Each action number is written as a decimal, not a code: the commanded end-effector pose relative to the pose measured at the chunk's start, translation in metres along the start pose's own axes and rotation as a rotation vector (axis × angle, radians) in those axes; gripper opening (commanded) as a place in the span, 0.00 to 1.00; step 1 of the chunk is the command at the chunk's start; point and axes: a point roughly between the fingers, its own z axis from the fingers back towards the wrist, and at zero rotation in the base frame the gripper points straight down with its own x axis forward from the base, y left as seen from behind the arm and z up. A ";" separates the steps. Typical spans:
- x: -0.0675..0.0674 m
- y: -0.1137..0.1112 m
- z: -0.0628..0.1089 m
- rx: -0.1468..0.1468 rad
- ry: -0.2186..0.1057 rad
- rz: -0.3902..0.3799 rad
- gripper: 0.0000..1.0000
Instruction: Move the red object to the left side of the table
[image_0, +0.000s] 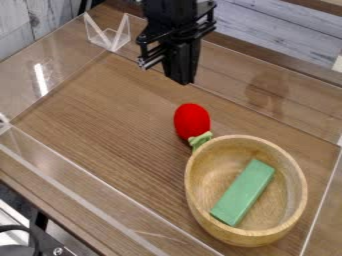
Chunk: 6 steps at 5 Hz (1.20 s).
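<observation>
Black metal gripper (168, 80) shut, hovering above brown wood-grain table (100, 130); rounded red toy fruit (193, 120) beside round light wooden bowl (245, 236) holding green rectangular block (243, 192).

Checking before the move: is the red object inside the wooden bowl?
No, the red object lies on the tabletop, outside the bowl.

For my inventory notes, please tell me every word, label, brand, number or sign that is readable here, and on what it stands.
No text can be read: none on the fruit, block, bowl, table or gripper.
</observation>
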 end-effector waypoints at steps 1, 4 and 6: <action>-0.008 0.000 0.011 -0.024 -0.018 -0.038 0.00; -0.016 0.003 0.006 0.022 -0.045 -0.096 0.00; -0.011 0.003 0.002 0.041 -0.061 -0.053 0.00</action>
